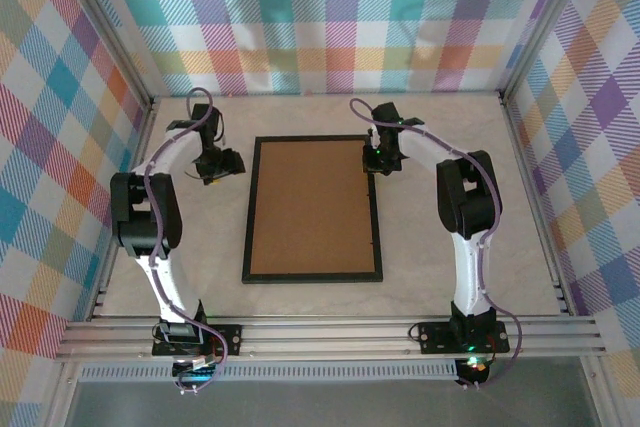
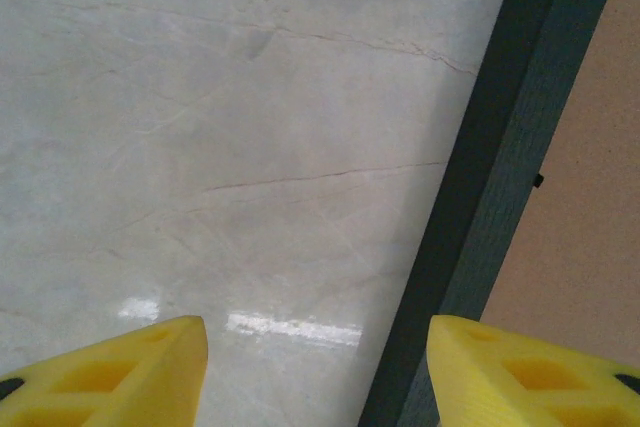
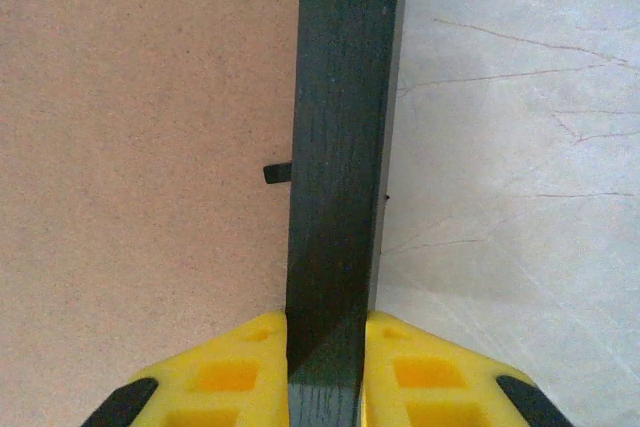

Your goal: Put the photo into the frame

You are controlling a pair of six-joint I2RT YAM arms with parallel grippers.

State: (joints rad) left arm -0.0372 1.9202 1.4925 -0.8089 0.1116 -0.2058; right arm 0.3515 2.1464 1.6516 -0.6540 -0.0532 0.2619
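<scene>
Pale marbled tabletop (image 1: 300,117), w/ plaid walls (image 1: 330,17) on 3 sides. The frame (image 1: 312,209) lies flat at ctr of it, portrait, brown back board (image 3: 140,147) facing up, thin black rail all round. L arm (image 1: 150,217) arcs over the tabletop on frame's left, R arm (image 1: 465,207) on its right. R pincer (image 3: 325,322) sits at frame's right rail near the far corner, clamped on that rail: yellow fingers (image 3: 250,367) touch it on both sides, one over the board, other over bare tabletop. L pincer (image 2: 318,332) hovers at frame's left rail near the far corner, spread wide, gripping nothing. The rail runs diagonally past its right finger. Small black tab (image 3: 276,173) pokes from rail's inner edge onto the board.
</scene>
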